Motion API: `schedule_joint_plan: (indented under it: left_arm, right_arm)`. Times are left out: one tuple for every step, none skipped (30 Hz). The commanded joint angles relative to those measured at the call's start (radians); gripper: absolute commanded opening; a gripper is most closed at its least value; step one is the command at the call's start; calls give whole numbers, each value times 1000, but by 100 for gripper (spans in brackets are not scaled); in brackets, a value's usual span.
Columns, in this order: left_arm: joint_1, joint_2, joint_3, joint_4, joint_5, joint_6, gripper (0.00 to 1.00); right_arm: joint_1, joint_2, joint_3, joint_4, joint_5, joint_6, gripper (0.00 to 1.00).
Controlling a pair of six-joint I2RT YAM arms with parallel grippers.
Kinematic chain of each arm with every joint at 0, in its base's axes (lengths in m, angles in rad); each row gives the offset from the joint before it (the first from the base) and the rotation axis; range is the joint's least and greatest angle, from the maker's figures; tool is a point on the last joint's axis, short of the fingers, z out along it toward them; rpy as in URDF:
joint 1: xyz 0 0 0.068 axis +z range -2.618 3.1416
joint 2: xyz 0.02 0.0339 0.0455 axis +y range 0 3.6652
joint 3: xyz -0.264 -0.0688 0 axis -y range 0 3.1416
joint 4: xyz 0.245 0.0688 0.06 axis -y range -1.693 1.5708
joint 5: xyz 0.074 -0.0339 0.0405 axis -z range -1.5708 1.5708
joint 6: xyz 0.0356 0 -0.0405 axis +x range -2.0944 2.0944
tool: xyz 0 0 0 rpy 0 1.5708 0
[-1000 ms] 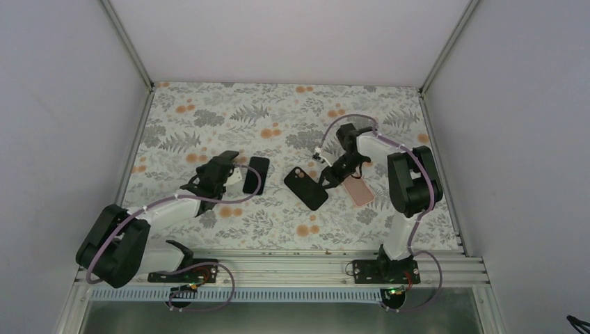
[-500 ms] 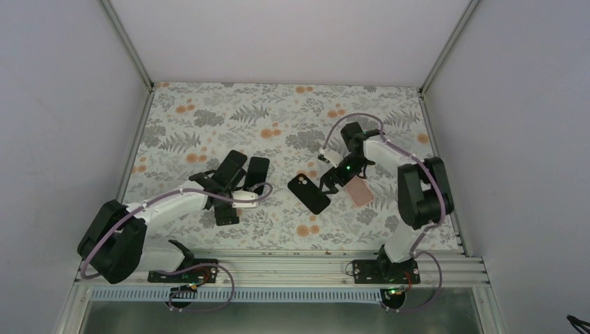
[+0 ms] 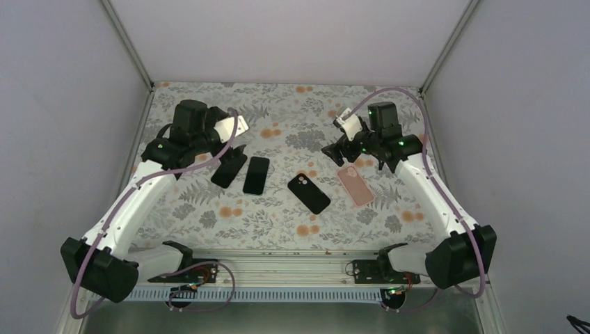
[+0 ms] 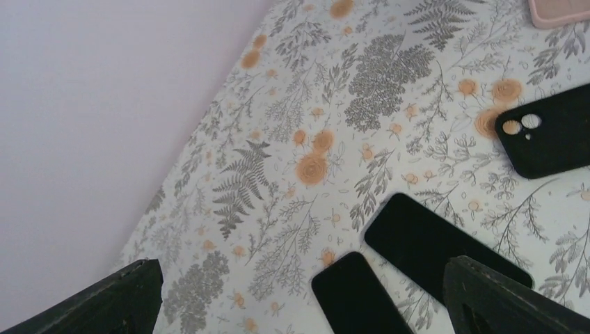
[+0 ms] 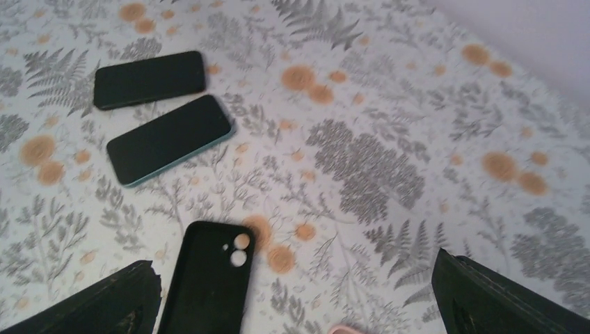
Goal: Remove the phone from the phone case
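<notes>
Two bare black phones lie side by side on the floral mat, one (image 3: 228,169) on the left and a teal-edged one (image 3: 256,175) beside it. To their right lies an empty black phone case (image 3: 309,193); the mat shows through its camera holes. An empty pink case (image 3: 355,186) lies further right. My left gripper (image 3: 221,146) hangs open above the phones (image 4: 362,296), holding nothing. My right gripper (image 3: 341,154) is open above the black case (image 5: 209,278), also holding nothing. The left wrist view shows the black case (image 4: 549,132) at its right edge.
The floral mat (image 3: 278,229) covers the whole floor between pale walls. A metal rail (image 3: 278,268) with both arm bases runs along the near edge. Only a corner of the pink case (image 4: 560,10) shows in the left wrist view.
Both grippers went from shut to open and both arms rose back away from the mat. The left phone now lies free beside the teal-edged one; the cases lie released.
</notes>
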Motion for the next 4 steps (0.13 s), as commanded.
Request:
schedule_joint_plan:
  left_arm:
    - [32,46,24,53,84,-65,100]
    - [41,47,20,57,86,-70,100]
    - [51,47,14,61,89,-77,100]
    - [59,45,10,62,95,-80,100]
  right_arm:
    - [-8,-15,-59,97,33,20,100]
    - [-11,-16,-67,92,1,14,100]
    - [-12,-9,-57,78,-21,16,100]
    - [-13,-2,-42,69,-21,29,100]
